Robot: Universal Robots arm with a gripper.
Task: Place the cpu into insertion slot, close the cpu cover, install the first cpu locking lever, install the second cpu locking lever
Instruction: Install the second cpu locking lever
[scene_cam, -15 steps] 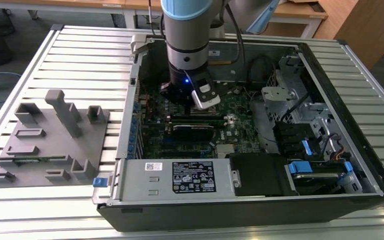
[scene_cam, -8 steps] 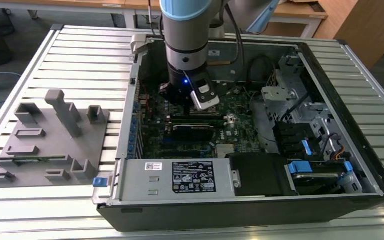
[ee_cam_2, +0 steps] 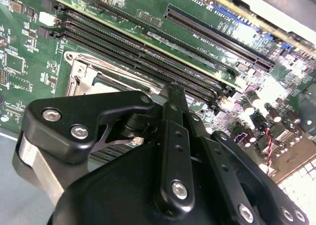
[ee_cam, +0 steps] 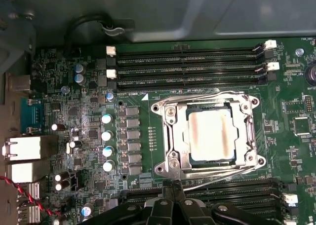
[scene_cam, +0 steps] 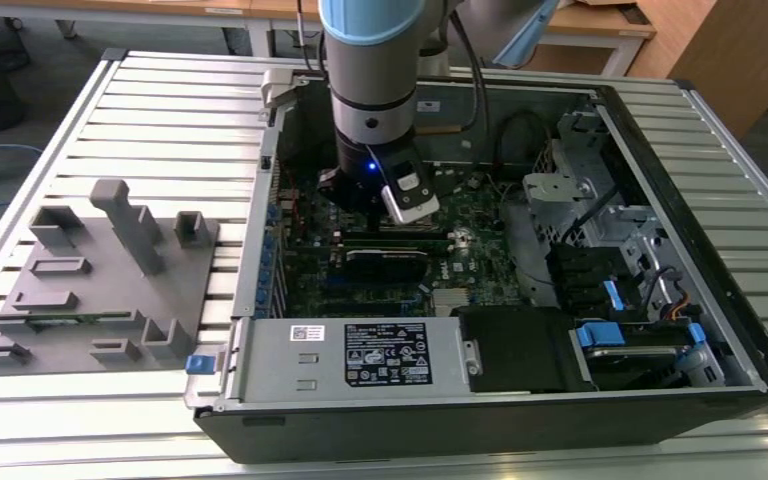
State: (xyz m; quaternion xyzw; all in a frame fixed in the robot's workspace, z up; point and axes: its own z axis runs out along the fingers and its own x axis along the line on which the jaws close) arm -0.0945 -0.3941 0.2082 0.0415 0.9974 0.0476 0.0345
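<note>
In the first wrist view the cpu [ee_cam: 211, 134] sits in the insertion slot [ee_cam: 249, 136] on the green circuit board [ee_cam: 148, 72], with the cpu cover [ee_cam: 170, 136] lying flat around it. The pincer [ee_cam: 170, 184], narrowed to a tip and empty, hangs just beside the socket's edge, near the memory slots [ee_cam: 187, 62].

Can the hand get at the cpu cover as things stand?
Probably yes. In the first wrist view the hand sits just beside the cpu cover, which lies flat over the cpu, with nothing between them.
</note>
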